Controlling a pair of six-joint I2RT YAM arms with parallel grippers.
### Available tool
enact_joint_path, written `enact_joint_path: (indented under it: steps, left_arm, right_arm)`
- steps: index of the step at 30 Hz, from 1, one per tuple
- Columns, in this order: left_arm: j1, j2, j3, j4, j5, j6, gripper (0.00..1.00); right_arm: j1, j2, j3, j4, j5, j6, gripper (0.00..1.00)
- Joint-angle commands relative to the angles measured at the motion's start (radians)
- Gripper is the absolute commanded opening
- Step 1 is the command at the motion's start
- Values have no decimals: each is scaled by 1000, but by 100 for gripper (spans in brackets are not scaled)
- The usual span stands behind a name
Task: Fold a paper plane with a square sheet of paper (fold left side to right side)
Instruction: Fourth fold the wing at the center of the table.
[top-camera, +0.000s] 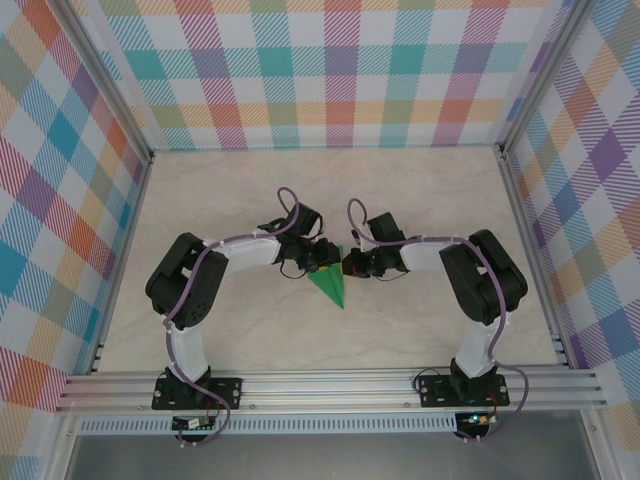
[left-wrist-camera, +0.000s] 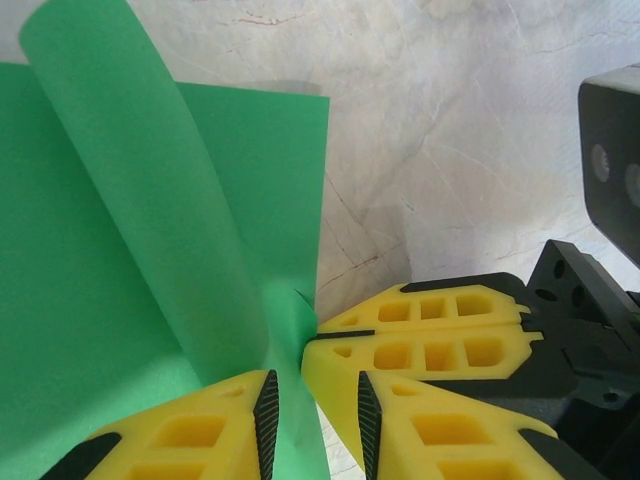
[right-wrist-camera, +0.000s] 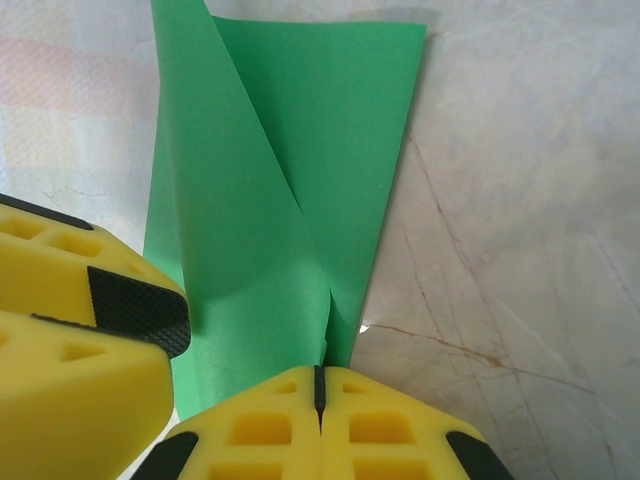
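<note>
Yellow fingers (left-wrist-camera: 200, 440) of left tool (left-wrist-camera: 316, 405) sit nearest: partly spread, beside raised flap of paper plane (left-wrist-camera: 120, 300), no firm pinch visible. Right tool (right-wrist-camera: 320, 388) pressed together, pinching paper edge at its seam. Plane lies on tabletop (top-camera: 250, 200) mid-workspace, wide end between both tools, tip toward near edge; long axis runs far-to-near. Flap stands on left-tool side, right tool just beside it. Judgement: flap must swing rightward across that axis; left tool nearer for it, right tool acts as anchor.
</note>
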Motion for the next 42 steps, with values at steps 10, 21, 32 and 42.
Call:
enact_joint_path:
  steps: [10, 21, 32, 42]
  left_arm:
    - [-6, 15, 1, -45, -45, 34, 29]
    - [-5, 26, -14, -67, -79, 48, 28]
    - [-4, -4, -25, -103, -108, 69, 28]
    - [0, -122, -30, -106, -83, 80, 28]
  right_arm:
    - [15, 33, -6, -114, 51, -31, 4]
    - [17, 37, 0, -125, 59, -35, 4]
    - [20, 42, 5, -129, 62, -39, 4]
    - [21, 48, 12, -129, 56, -40, 4]
